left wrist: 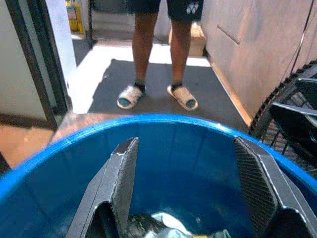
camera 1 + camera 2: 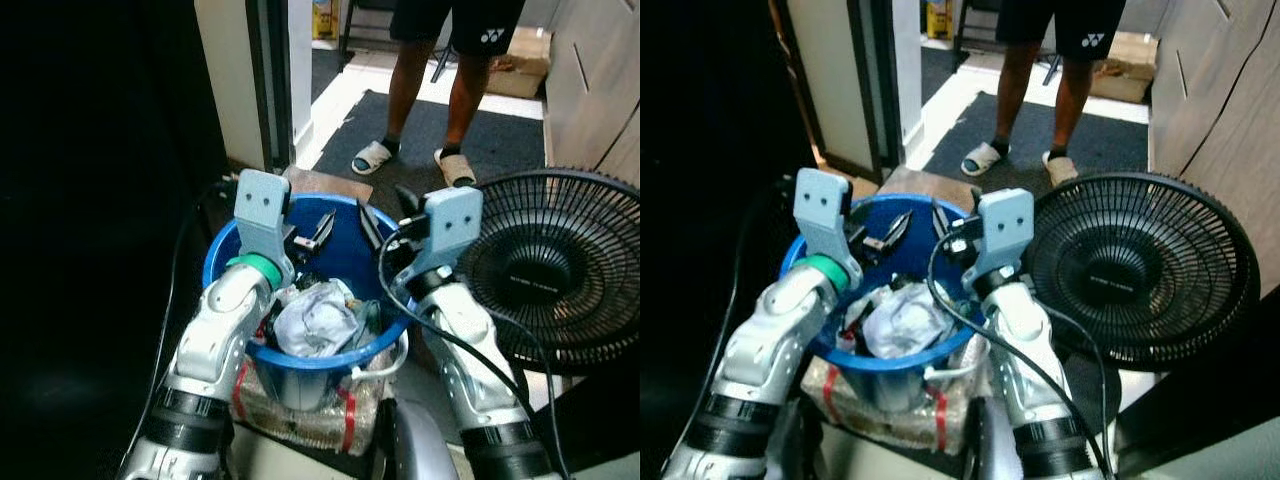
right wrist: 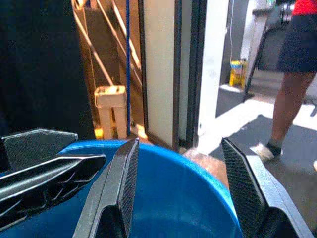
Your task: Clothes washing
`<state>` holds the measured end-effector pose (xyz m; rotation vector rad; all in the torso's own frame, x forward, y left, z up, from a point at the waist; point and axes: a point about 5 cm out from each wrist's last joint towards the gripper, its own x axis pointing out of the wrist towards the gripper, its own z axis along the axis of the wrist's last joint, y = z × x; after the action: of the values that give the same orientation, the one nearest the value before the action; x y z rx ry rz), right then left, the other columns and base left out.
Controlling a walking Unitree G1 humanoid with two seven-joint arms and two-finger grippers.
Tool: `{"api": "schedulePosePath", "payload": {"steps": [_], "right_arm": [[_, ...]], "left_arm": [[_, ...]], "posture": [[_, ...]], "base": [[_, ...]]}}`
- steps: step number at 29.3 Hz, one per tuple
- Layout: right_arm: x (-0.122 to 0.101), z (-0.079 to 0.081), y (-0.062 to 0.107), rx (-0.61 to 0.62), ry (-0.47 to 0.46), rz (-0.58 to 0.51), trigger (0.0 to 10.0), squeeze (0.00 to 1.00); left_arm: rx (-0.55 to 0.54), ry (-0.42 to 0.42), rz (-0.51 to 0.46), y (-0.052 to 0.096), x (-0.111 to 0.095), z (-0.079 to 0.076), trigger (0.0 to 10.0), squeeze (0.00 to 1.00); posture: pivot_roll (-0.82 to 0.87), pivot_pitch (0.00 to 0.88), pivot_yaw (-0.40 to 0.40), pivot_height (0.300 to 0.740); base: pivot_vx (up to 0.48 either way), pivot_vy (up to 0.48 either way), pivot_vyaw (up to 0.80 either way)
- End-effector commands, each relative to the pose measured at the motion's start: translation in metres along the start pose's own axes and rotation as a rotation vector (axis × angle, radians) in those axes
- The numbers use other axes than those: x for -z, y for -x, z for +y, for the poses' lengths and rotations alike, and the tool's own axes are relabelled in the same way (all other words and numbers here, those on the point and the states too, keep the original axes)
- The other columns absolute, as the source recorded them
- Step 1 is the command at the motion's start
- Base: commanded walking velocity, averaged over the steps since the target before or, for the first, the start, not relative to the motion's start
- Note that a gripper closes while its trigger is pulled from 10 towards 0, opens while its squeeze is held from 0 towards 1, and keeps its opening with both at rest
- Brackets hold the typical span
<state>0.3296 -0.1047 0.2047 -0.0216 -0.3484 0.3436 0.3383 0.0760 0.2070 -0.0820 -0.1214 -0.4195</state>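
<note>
- Left eye view shows a blue bucket (image 2: 345, 250) directly before the robot, between its two arms, resting on a wrapped bundle with red bands (image 2: 300, 410).
- Inside the bucket lies the laundry, a crumpled pale cloth (image 2: 318, 318) on top of darker items, filling the near half.
- Left gripper (image 2: 318, 230) hangs over the bucket's far inner side, above the clothes; its two black fingers (image 1: 119, 173) are spread apart and hold nothing.
- Right gripper (image 2: 372, 225) hangs over the bucket's far rim on the right side; in the right wrist view its fingers (image 3: 124, 178) are likewise apart and empty.
- A black floor fan (image 2: 555, 265) stands just beside the bucket on the robot's right, with a black cable (image 2: 430, 325) running over the right arm.
- Beyond the bucket a person (image 2: 440, 70) in dark shorts and pale slippers stands on a dark mat (image 2: 500, 140), near a doorway.
- Judged step: reaching into the bucket to take up clothes for washing; nothing is gripped yet.
- Next move likely calls for lowering one gripper onto the pale cloth and closing on a fold, keeping clear of the bucket wall and the cable.
</note>
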Motion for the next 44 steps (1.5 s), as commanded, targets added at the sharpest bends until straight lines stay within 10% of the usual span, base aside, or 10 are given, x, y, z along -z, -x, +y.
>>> {"api": "schedulePosePath", "payload": {"steps": [1, 19, 25, 36, 44], "right_arm": [[0.009, 0.0, -0.003, -0.01, 0.0, 0.042, 10.0, 0.0], [0.034, -0.006, 0.003, -0.055, 0.117, 0.195, 10.0, 0.0], [0.047, -0.004, 0.003, -0.138, 0.165, 0.279, 10.0, 0.0], [0.006, 0.027, -0.046, -0.247, 0.104, 0.103, 10.0, 0.0], [0.044, 0.029, -0.048, -0.256, 0.203, 0.368, 10.0, 0.0]], "left_arm": [[-0.019, -0.029, 0.054, -0.005, 0.009, 0.0, 10.0, 0.0], [-0.143, -0.014, 0.142, -0.021, 0.006, 0.006, 10.0, 0.0], [-0.247, -0.058, 0.168, -0.022, -0.003, 0.034, 10.0, 0.0], [-0.23, -0.045, 0.099, -0.009, -0.014, 0.041, 10.0, 0.0], [-0.229, -0.03, 0.099, -0.007, -0.012, 0.037, 10.0, 0.0]], "posture": [[0.06, 0.16, 0.062, 0.415], [0.06, 0.182, 0.08, 0.4], [0.07, 0.17, 0.088, 0.4], [0.09, 0.156, 0.074, 0.4], [0.09, 0.157, 0.048, 0.4]], "base": [[0.0, 0.0, 0.0], [0.0, 0.0, 0.0], [0.0, 0.0, 0.0], [0.0, 0.0, 0.0], [0.0, 0.0, 0.0]]}}
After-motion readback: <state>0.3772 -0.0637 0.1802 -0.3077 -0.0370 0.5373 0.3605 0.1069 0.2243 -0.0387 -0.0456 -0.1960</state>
